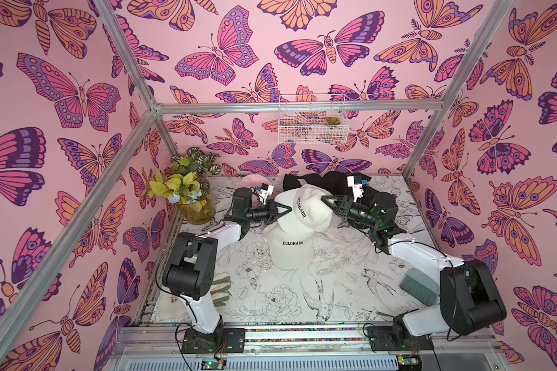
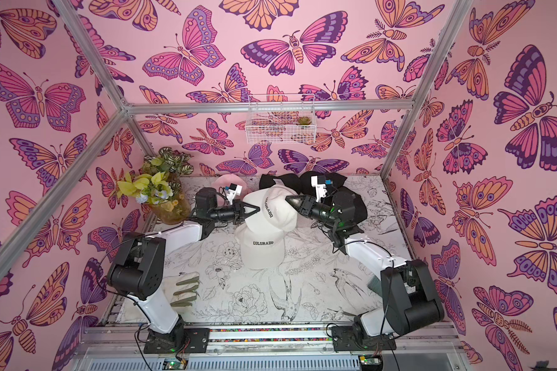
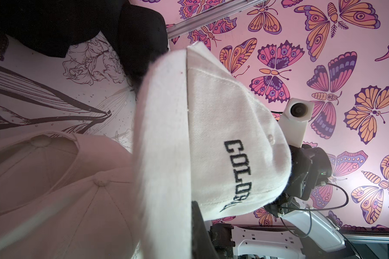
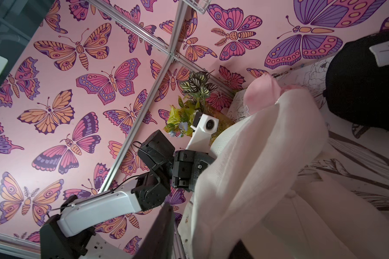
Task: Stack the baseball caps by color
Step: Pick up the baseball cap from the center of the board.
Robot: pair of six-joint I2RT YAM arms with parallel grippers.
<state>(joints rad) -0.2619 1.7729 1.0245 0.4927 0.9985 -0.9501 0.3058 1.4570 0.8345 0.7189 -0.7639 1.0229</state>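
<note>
Between my two grippers, above the middle of the table (image 1: pixel 344 298), hangs the raised cream cap (image 1: pixel 312 208). My left gripper (image 1: pixel 286 210) is pinched tight on its brim. My right gripper (image 1: pixel 326 200) stands narrow on the back of the crown, with cloth between the jaws in the right wrist view. So the cap's long axis, brim to back, runs from my left arm across to my right, and its lettering reads sideways in both top views.

The cream stack (image 1: pixel 290 253) lies on the table just below and toward me, partly under the raised cap, with its brim pointing at me. That is a quarter turn off from the cap I hold. I judge the next move is to close my right gripper and let go with my left, so the right arm alone can swing the brim round toward me, then draw the cap nearer and down. The stack sits closer under my left gripper than my right. Black caps (image 1: pixel 332 180) and a pink cap (image 1: pixel 250 182) lie behind, at the far side of the table.
</note>
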